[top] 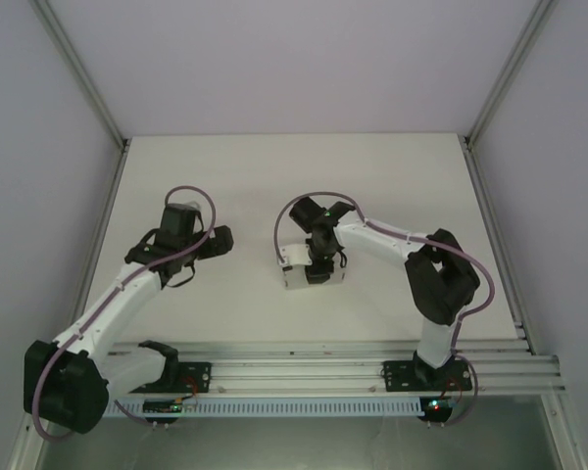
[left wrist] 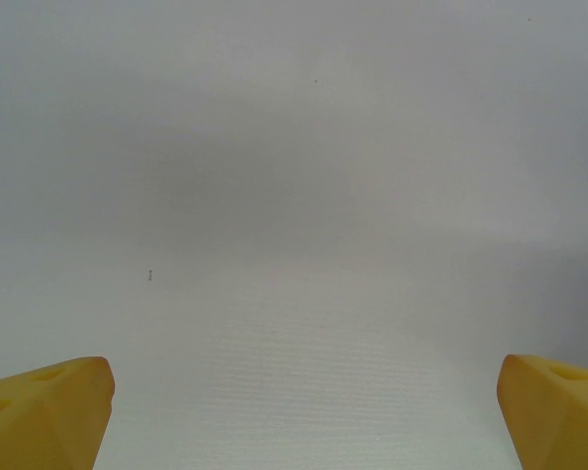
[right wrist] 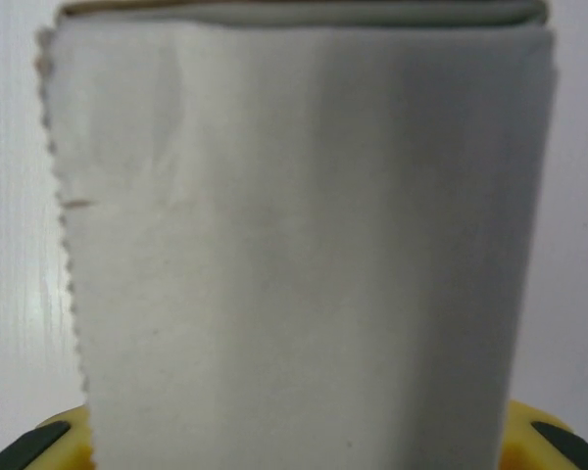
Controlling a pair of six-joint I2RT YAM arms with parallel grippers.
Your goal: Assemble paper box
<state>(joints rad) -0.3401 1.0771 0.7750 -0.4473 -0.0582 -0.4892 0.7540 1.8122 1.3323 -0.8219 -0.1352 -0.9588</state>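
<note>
Left end effector (left wrist: 304, 426) is spread wide with nothing in it, over bare surface (left wrist: 294, 147). Paper box (top: 296, 277) sits mid-surface to its right, already a low block, with the right end effector (top: 318, 268) clamped across it and fingers (right wrist: 41, 446) flush on its sides. Probably a late step — closing up. Next move: right opens and lets go of the box while left stays clear.

Soft, even light, faint shadows; the paper box (right wrist: 304, 245) looms blurred close up.
</note>
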